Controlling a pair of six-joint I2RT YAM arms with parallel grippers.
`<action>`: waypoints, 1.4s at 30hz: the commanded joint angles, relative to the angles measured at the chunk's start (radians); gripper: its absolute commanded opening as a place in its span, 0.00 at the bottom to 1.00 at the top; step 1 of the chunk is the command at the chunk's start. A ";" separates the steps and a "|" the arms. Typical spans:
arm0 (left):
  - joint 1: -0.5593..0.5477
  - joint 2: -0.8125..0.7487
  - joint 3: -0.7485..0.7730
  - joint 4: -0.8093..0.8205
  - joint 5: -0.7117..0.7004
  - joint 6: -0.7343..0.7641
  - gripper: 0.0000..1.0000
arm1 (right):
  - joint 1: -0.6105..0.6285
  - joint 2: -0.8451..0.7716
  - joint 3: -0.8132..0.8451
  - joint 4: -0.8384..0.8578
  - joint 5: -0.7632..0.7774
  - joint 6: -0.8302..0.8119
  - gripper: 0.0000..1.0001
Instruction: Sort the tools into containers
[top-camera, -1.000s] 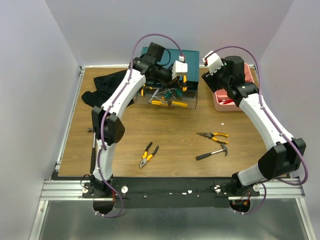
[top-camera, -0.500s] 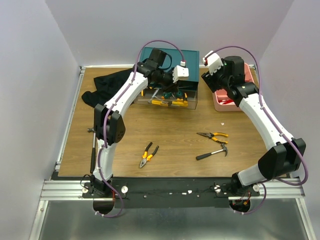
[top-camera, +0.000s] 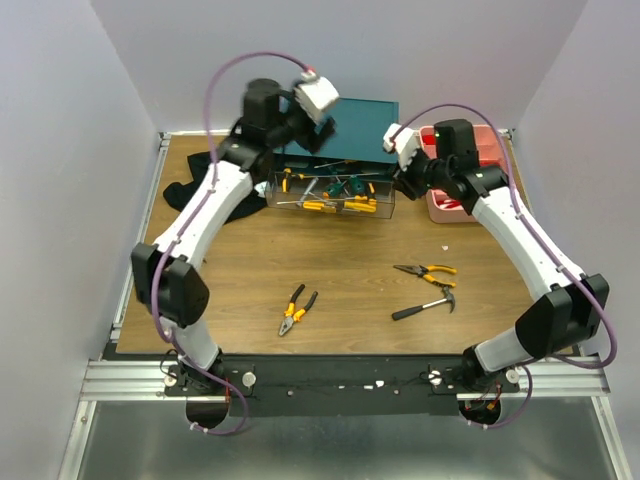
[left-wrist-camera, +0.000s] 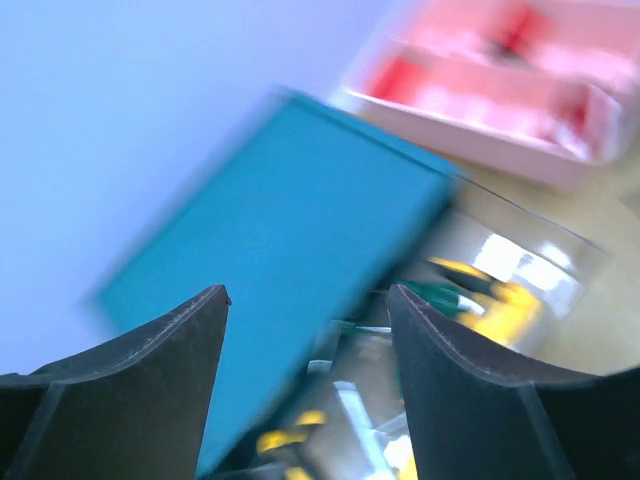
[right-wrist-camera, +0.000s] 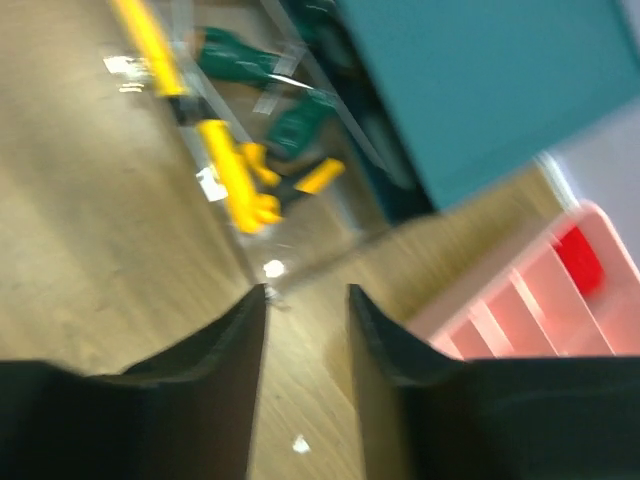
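My left gripper (left-wrist-camera: 310, 295) is spread wide with nothing between its fingers, up in the air over the teal cabinet (left-wrist-camera: 290, 230), which fills the middle of my left wrist view. My right gripper (right-wrist-camera: 306, 292) shows a narrow gap and grasps nothing; bare table (right-wrist-camera: 90, 250) shows between its fingers.

Against the cabinet's front is a clear bin (top-camera: 335, 190). In it lie yellow- and green-handled screwdrivers (right-wrist-camera: 240, 180), jumbled with thin metal pieces too blurred to name. In the right wrist view the bin sits in the upper middle, and the pink tray (right-wrist-camera: 520, 300) is at the lower right. Its compartments hold several red pieces, in more than one slot.

From above, the tray is at the upper right, beside the cabinet. Toward the bottom centre of the table lie one pair of pliers (top-camera: 297, 310), a second pair (top-camera: 425, 270) and a hammer (top-camera: 425, 306). A black cloth (top-camera: 215, 165) lies at the upper left.
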 joint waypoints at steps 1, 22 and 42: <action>0.135 -0.045 -0.081 0.289 -0.311 -0.248 0.56 | 0.040 0.060 0.007 -0.115 -0.264 -0.093 0.32; 0.407 -0.018 -0.403 0.226 -0.047 -0.777 0.00 | 0.176 0.376 0.159 0.115 0.137 -0.069 0.01; 0.418 -0.119 -0.556 0.197 0.036 -0.760 0.01 | 0.178 0.628 0.436 0.209 0.261 -0.058 0.18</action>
